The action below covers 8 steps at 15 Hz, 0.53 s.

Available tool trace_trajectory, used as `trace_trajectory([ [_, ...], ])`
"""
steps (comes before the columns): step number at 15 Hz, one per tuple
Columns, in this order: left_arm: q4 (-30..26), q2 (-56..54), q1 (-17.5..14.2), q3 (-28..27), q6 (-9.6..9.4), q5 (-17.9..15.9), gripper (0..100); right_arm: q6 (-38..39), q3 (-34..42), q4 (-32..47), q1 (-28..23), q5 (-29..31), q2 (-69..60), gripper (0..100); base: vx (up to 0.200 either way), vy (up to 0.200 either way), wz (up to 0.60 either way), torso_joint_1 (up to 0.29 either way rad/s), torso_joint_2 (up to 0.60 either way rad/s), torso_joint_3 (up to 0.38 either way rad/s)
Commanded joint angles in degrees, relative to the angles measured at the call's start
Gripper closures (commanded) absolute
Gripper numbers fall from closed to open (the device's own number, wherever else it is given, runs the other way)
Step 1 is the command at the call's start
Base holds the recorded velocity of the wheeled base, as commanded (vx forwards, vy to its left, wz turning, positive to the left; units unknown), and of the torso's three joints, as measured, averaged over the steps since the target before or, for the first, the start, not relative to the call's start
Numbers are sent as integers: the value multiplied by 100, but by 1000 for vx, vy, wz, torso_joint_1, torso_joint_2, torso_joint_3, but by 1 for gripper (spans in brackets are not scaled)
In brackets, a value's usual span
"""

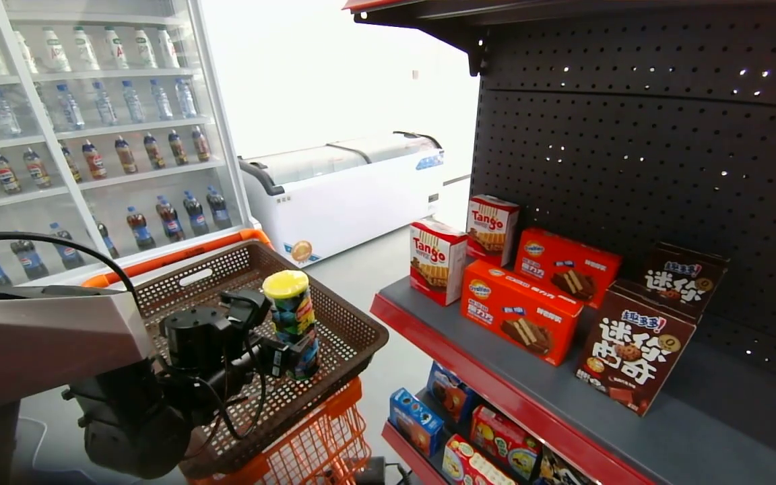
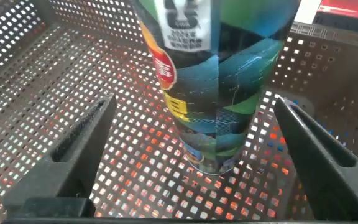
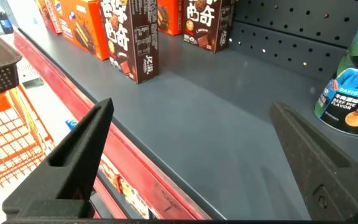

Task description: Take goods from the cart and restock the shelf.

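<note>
Found the left gripper (image 2: pixel 190 112) spread wide inside the basket (image 1: pixel 361 329) — one finger on either side of the canister (image 2: pixel 211 99), a gap showing on each side, nothing clamped yet. Saw no pad contact; could not rule out a light touch low down. Placed the canister (image 1: pixel 292 315) at 3 o'clock from the left wrist in the head view: upright, long axis running 12 to 6, yellow lid on top, base on the basket's mesh floor atop the orange cart (image 1: pixel 324 441). Judged the left arm the nearer by far; expected a squeeze on the lower body next. Noted the right gripper (image 3: pixel 188 124) likewise wide open and empty, hanging above a bare stretch of the shelf (image 3: pixel 216 106), a green can (image 3: pixel 350 93) standing near. Put the shelf (image 1: pixel 698 424) at 3 to 4 o'clock from the canister — well apart.
</note>
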<state>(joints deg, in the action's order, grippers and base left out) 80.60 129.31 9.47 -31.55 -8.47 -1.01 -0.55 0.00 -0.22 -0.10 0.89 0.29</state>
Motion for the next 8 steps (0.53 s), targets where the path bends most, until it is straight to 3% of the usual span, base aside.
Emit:
trace_trajectory([
  [1,8,192,-16,-132,-5,-13,0,-7,0,-4,1,-1,6,0,0,0,0,0,0,0],
  [3,-10,235,-24,-229,-5,-13,0,-7,0,-4,1,-1,6,0,0,0,0,0,0,0],
  [4,-18,244,-24,-299,-5,-13,100,-7,0,-4,1,-1,6,0,0,0,0,0,0,0],
  [8,-62,209,-33,-457,-14,-57,100,-7,0,-4,1,-1,6,0,0,0,0,0,0,0],
])
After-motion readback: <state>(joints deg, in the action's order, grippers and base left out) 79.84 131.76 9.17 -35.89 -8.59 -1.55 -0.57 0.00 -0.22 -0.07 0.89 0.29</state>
